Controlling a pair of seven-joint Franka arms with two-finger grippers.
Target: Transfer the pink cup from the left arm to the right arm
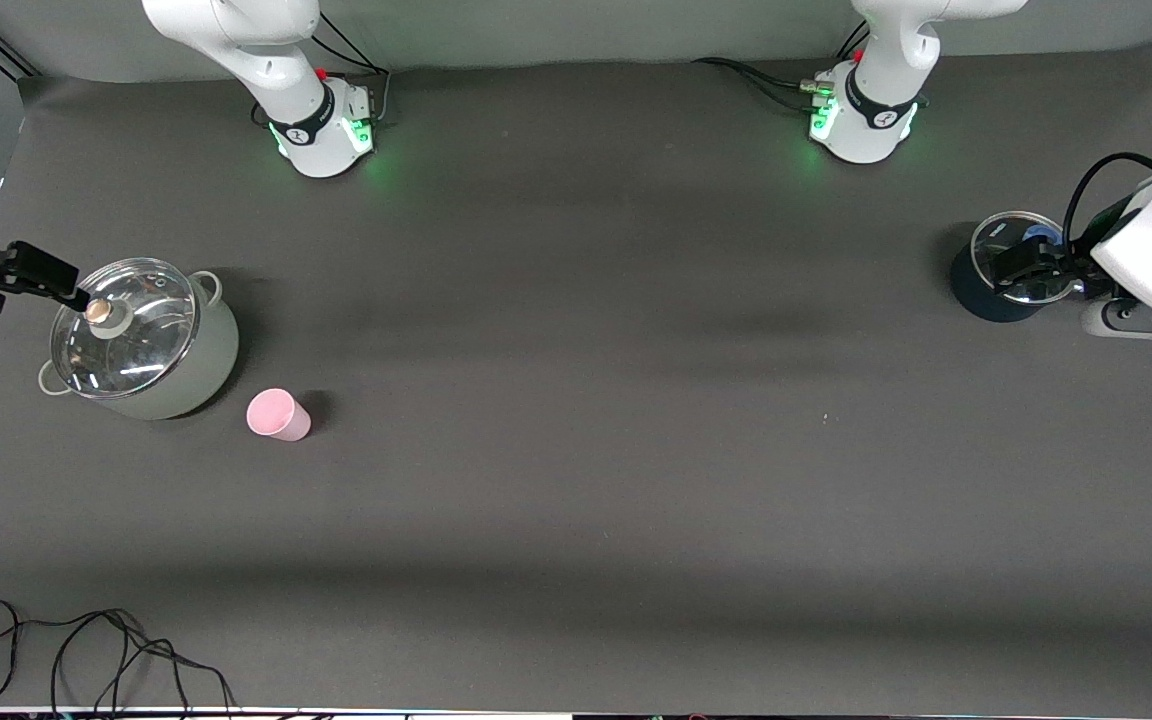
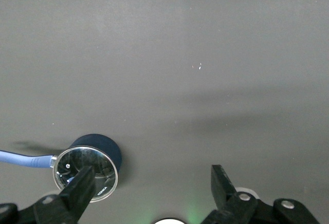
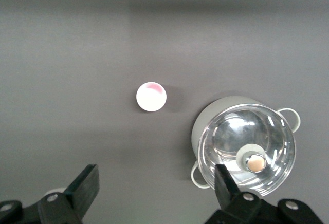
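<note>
Pink cup (image 1: 278,414) standing on worktop (image 1: 576,450) at right arm's end, beside lidded pot (image 1: 141,340). Left hand (image 2: 149,190) and right hand (image 3: 157,193) both spread wide, holding nothing. Fits either pre-pickup or post-handover.

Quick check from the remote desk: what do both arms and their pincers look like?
Both arms are glossy white with black joint bands and green lights at their bases. The left pincer and right pincer are black with two blocky fingers; a black cable loops over the left arm's wrist.
</note>
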